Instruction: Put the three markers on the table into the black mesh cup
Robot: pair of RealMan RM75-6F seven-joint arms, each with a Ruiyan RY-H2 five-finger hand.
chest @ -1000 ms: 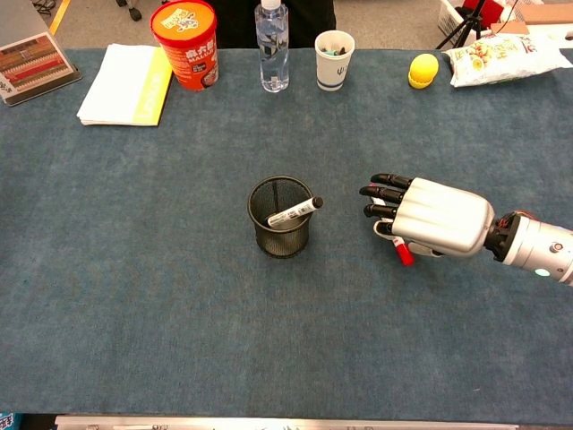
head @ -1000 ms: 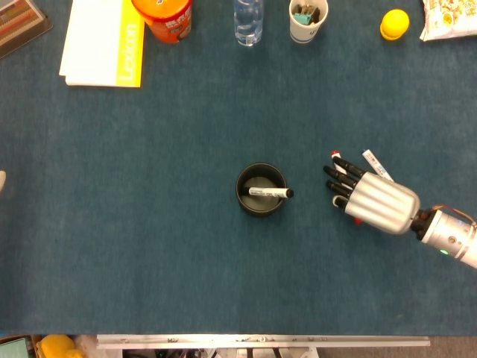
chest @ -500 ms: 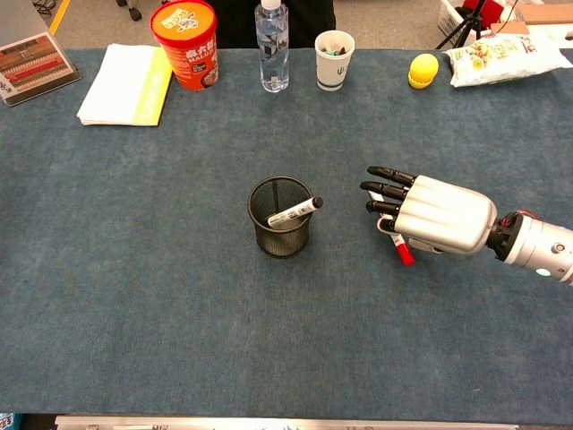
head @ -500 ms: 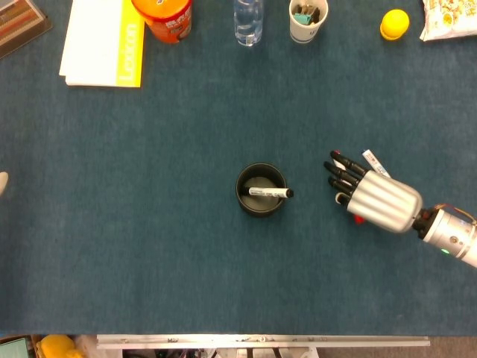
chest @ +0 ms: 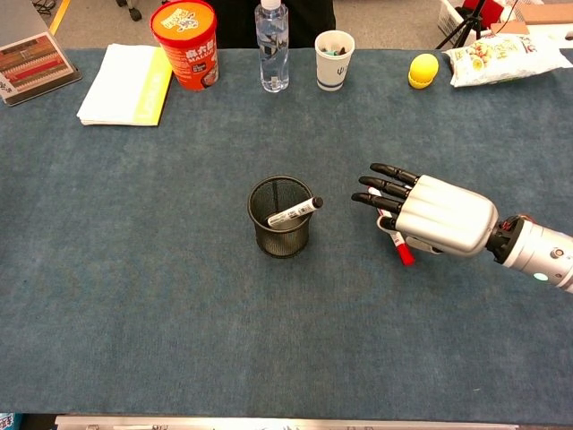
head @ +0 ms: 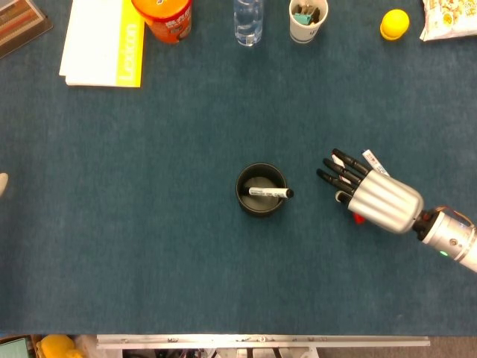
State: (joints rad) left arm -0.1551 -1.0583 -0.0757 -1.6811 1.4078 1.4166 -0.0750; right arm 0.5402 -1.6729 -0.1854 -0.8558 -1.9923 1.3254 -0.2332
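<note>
The black mesh cup (head: 260,189) (chest: 280,218) stands mid-table. One white marker with a black cap (head: 270,192) (chest: 295,211) leans inside it, its tip over the rim. My right hand (head: 373,195) (chest: 435,214) hovers to the cup's right, fingers stretched out toward the cup and apart, holding nothing. A red marker (chest: 400,248) (head: 358,218) lies on the cloth beneath the palm, mostly covered. A second white marker (head: 376,162) pokes out behind the hand. My left hand is out of sight.
Along the far edge stand an orange snack tub (chest: 184,42), a water bottle (chest: 273,45), a paper cup of pens (chest: 335,59), a yellow ball (chest: 423,70) and a snack bag (chest: 501,57). A white-and-yellow notebook (chest: 124,84) lies far left.
My right hand's fingers have uncurled from a bent pose and now stretch out flat toward the cup. The red marker stays on the table under it.
</note>
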